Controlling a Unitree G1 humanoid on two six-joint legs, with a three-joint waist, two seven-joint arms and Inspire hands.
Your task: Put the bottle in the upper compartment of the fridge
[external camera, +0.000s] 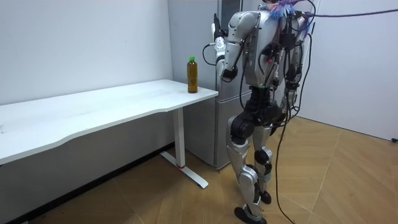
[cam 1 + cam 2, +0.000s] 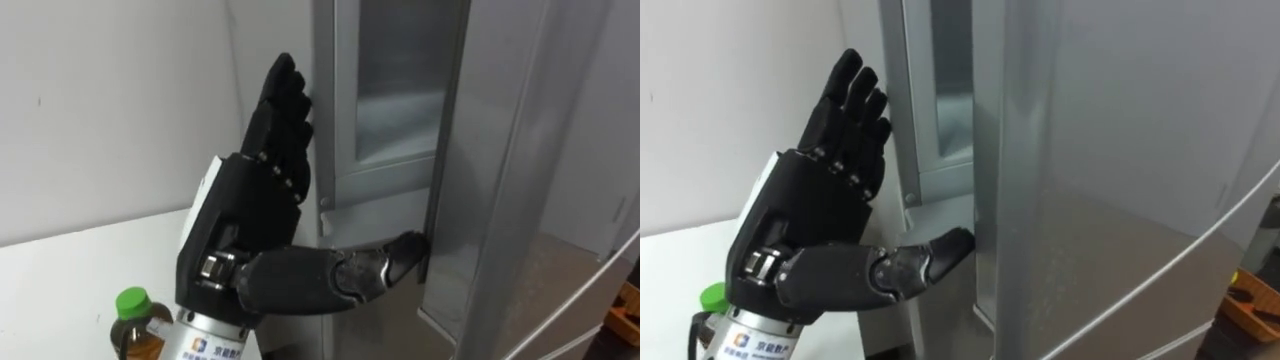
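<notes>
The task looks barely begun. The bottle [image 2: 135,318] stands upright on the tabletop [image 2: 70,265] just beside the fridge [image 1: 200,124], held by nothing, so lifting it and placing it inside are not yet done. The fridge's upper door [image 2: 490,170] appears ajar, with a pale interior showing behind its edge. The left hand [image 2: 245,215] is raised at the fridge front, above the bottle. Its fingers are straight, close together and pointing up, and the thumb stretches sideways with its tip at the door's edge, gripping nothing.
</notes>
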